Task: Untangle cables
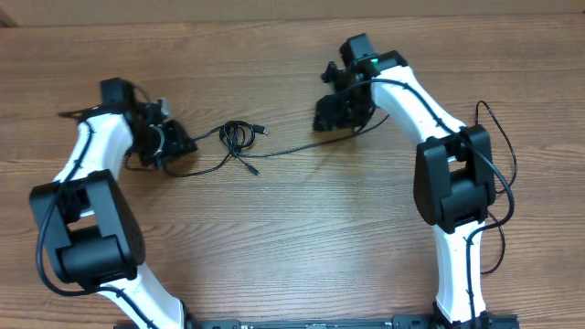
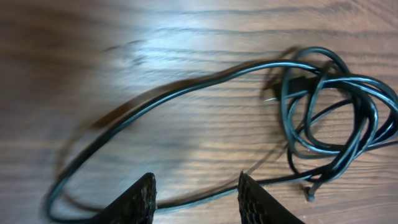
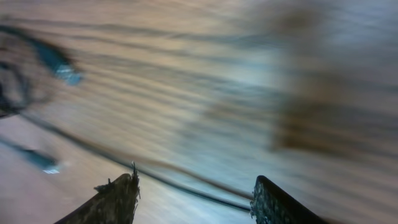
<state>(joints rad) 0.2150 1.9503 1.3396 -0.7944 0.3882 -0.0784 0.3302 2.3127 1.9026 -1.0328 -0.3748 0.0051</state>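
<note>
On the left, the left gripper point(image 2: 196, 198) stands open above the wooden table point(image 1: 302, 238), holding nothing. The black cables point(image 1: 239, 140) lie knotted in small loops between both arms. The right gripper point(image 3: 194, 200) is open too, empty.

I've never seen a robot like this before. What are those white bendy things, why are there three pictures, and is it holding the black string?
The white bendy things are two robot arms. Each ends in two fingers that pinch. The big picture looks down from above the wooden table. The other two come from little cameras on the wrists, so you see each arm's own fingers at the bottom. The black string is really the cables, thin cords knotted into loops in the middle, with ends trailing toward each arm. The left fingers are apart with one cord running between them, not pinched. The right fingers are apart too; that picture is blurry.
</note>
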